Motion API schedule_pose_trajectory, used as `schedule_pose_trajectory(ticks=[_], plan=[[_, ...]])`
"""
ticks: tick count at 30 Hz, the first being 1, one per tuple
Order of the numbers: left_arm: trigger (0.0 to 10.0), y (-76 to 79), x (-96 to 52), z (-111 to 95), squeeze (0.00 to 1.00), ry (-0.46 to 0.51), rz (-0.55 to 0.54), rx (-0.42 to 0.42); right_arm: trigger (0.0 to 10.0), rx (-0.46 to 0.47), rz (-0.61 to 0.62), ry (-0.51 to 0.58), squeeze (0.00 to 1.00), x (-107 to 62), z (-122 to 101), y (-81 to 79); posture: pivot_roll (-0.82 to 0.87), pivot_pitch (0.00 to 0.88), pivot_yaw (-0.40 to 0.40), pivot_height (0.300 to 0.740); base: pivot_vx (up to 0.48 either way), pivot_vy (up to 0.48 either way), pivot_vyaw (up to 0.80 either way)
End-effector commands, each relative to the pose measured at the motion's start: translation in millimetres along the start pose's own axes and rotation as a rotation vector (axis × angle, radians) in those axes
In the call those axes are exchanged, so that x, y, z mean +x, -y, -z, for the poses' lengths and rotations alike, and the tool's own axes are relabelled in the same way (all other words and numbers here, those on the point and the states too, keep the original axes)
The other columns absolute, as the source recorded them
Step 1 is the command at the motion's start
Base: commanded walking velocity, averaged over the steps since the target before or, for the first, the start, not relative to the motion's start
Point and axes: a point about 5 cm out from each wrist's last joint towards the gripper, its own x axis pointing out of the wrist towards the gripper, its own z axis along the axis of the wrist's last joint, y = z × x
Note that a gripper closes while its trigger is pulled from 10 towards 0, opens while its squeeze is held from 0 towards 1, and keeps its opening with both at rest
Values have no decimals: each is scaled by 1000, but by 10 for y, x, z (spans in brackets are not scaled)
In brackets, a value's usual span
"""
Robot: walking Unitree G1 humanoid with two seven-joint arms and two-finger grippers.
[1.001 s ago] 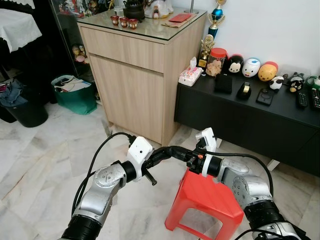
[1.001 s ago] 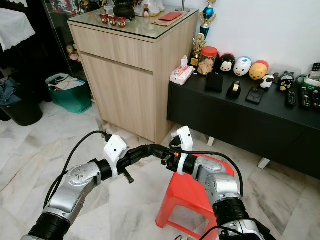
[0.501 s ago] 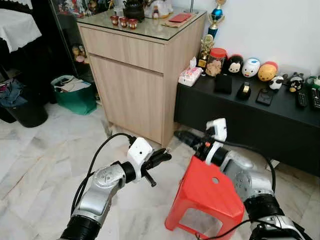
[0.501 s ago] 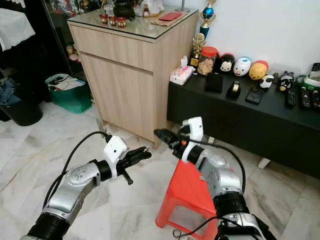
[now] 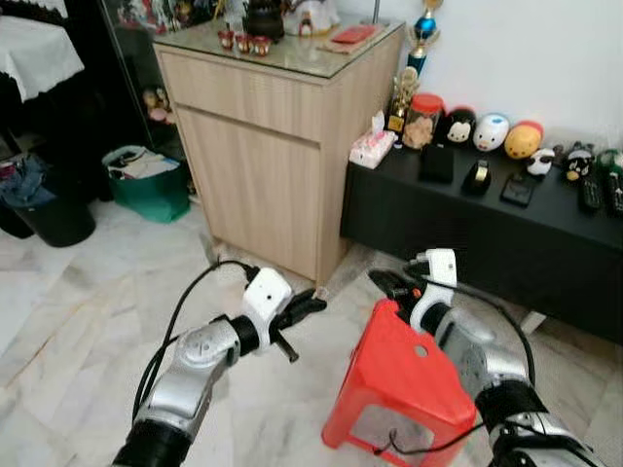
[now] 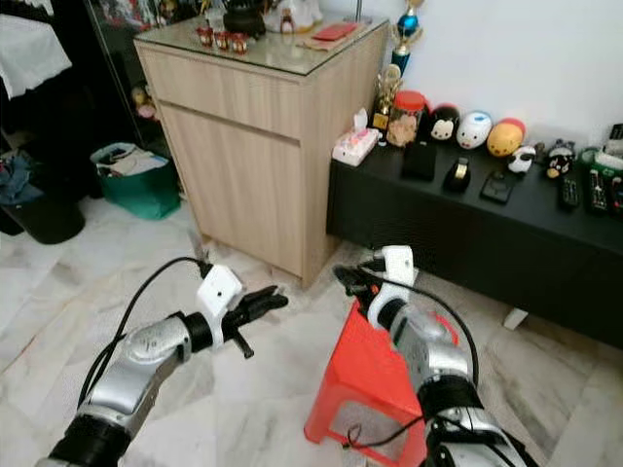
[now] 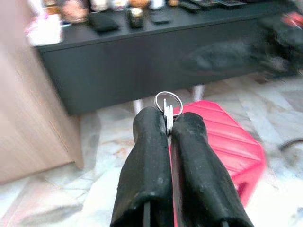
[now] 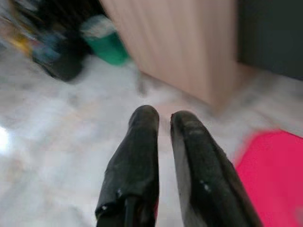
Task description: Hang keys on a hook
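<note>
My left gripper (image 5: pixel 311 304) is held out over the marble floor, left of the red stool (image 5: pixel 399 389). It is shut on a set of keys (image 7: pixel 168 101); the silver key ring pokes out just past the fingertips in the left wrist view. My right gripper (image 5: pixel 380 280) hovers above the stool's far left corner, a short way right of the left gripper and apart from it. In the right wrist view its two black fingers (image 8: pixel 144 123) stand a narrow gap apart with nothing between them.
A tall wooden cabinet (image 5: pixel 263 146) stands ahead. To its right is a low black console (image 5: pixel 487 224) carrying a tissue box (image 5: pixel 371 146), toys and remotes. A green bag (image 5: pixel 146 180) and a black bin (image 5: pixel 54 219) sit at the far left. Marble floor lies ahead of the left gripper.
The two grippers were tip to tip a second ago. My right gripper has drawn back to the right over the stool, while the left stays out, holding the keys.
</note>
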Motion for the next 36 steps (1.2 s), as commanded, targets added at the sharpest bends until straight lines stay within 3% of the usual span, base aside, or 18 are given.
schedule_pose_trajectory(ticks=[1, 6, 8, 10, 13, 14, 17, 19, 20, 25, 30, 36], plan=[[10000, -125, -85, 151, 0, -33, -103, -38, 10000, -21, 120, -110, 0, -114, 316, 174, -14, 0, -22, 740, 0, 0, 0], [10000, -261, -318, 594, 0, -149, -306, -182, 10000, 37, 229, -255, 0, -314, 849, 272, -15, 0, -22, 740, 0, 0, 0], [10000, -272, -383, 702, 0, -181, -348, -215, 10000, 44, 244, -277, 0, -351, 940, 275, -14, 0, -24, 740, 0, 0, 0], [10000, -270, -558, 972, 0, -284, -447, -290, 10000, 57, 265, -345, 0, -445, 1152, 270, -11, 0, -26, 740, 0, 0, 0], [10000, -189, -847, 1335, 0, -451, -569, -347, 10000, 62, 277, -413, 0, -563, 1391, 244, -18, 0, -27, 740, 0, 0, 0], [10000, -189, -847, 1335, 0, -451, -569, -347, 10000, 62, 277, -413, 0, -563, 1391, 244, -18, 0, -27, 740, 0, 0, 0], [10000, -74, -1057, 1560, 0, -568, -657, -382, 10000, 62, 301, -474, 0, -686, 1571, 249, -11, 0, -35, 740, 0, 0, 0], [10000, 90, -1245, 1749, 0, -662, -707, -452, 10000, 46, 301, -540, 0, -804, 1741, 232, -14, 0, -42, 740, 0, 0, 0], [10000, 90, -1245, 1749, 0, -662, -707, -452, 10000, 46, 301, -540, 0, -804, 1741, 232, -14, 0, -42, 740, 0, 0, 0], [10000, 389, -1454, 1969, 0, -789, -737, -538, 10000, 81, 342, -537, 0, -873, 1819, 239, -14, 0, -49, 740, 0, 0, 0], [10000, 541, -1493, 2038, 0, -840, -722, -544, 10000, 126, 383, -473, 0, -865, 1801, 245, -24, 0, -46, 740, 0, 0, 0], [10000, 650, -1470, 2067, 0, -849, -721, -560, 10000, 28, 322, -550, 0, -891, 1855, 219, -28, 0, -49, 740, 0, 0, 0]])
